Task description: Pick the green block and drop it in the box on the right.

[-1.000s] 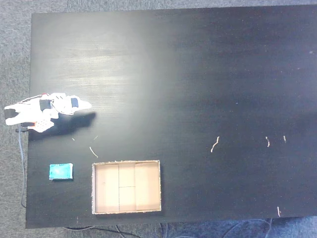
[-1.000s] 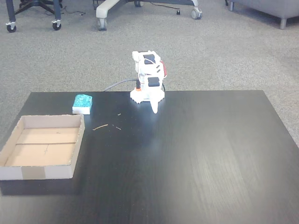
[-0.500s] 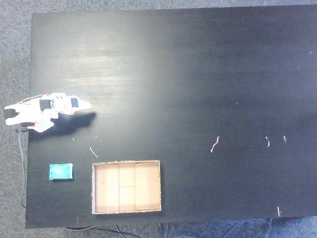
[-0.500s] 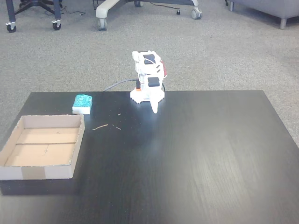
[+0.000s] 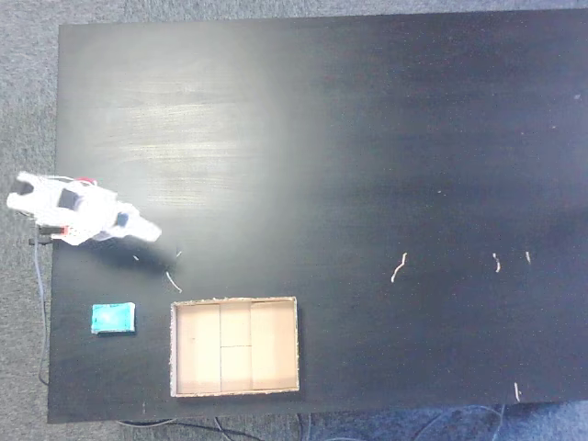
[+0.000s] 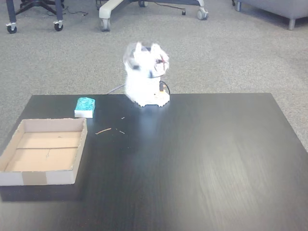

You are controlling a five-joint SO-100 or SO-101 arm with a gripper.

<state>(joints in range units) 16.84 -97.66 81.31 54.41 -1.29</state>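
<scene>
From above, one green block (image 5: 113, 318) is lying flat below the pincer (image 5: 147, 233), long axis sideways, left of one box (image 5: 235, 345). From the front, the block (image 6: 85, 107) is sitting left of the blurred arm (image 6: 144, 77); pincer opening unreadable.

I see a black table (image 5: 367, 138) carrying the box (image 5: 235, 345); the green block (image 5: 113, 318) lies just left of it in this top-down view, small scraps (image 5: 398, 267) scattered to its right.
</scene>
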